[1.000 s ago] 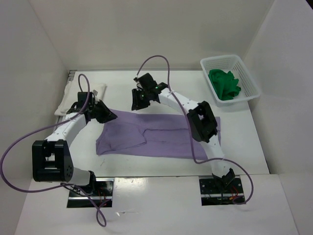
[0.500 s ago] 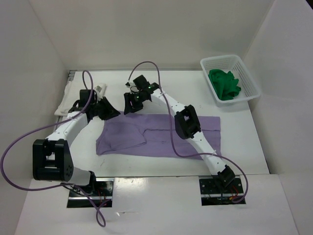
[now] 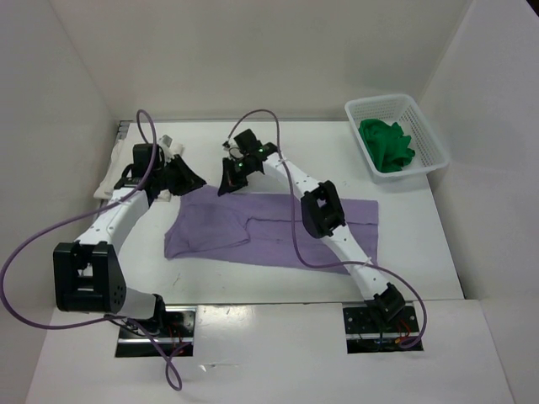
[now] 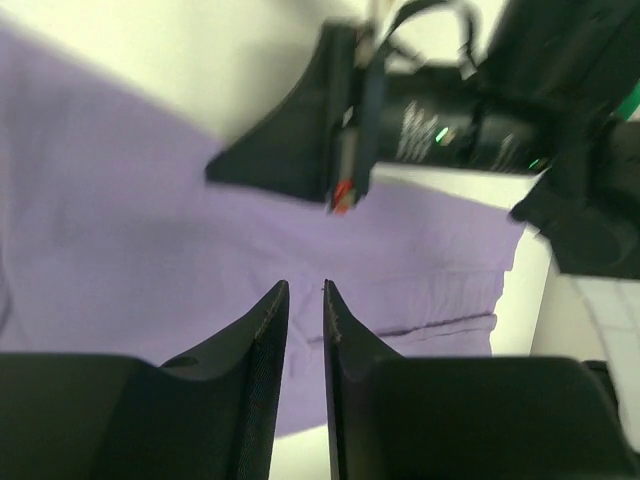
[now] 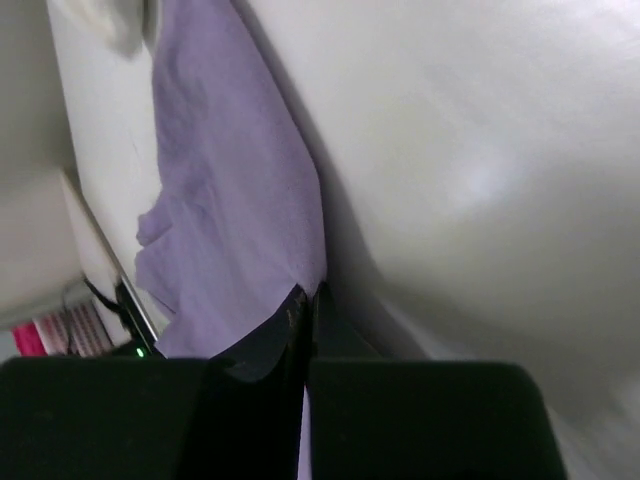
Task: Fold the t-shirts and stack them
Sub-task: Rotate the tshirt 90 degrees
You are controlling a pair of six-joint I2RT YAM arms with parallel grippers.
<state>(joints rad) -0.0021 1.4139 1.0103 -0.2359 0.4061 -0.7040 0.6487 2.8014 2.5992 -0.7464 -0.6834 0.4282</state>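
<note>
**Operator:** Working outward from the bases, where could this go wrong?

**Spotter:** Start with the lavender shirt (image 3: 210, 231). It lies spread across the middle of the table (image 3: 421, 252), with a flap doubled over on its left part. Your right arm reaches straight over it, so I'd guess any pull back toward you could drag cloth against the arm and bunch it.

**Operator:** And at the far hem?

**Spotter:** Your right gripper (image 5: 305, 292) has its fingers pressed together on what looks like a thin bite of that hem. A bite that small may slip if you lift fast. Your left gripper (image 4: 305, 290) hangs above the cloth with its fingers narrowly parted and nothing between them. Raise the right alone and the shirt will likely swing and twist. The two wrists are also near each other, so a sideways move risks a knock.

**Operator:** Anything beyond them?

**Spotter:** The white shirt (image 3: 107, 185) lies by the left wall, just beside your left arm, and a wide sweep could rumple it. The green shirt (image 3: 386, 145) sits in the basket (image 3: 379, 100) at the far right, well apart.
</note>
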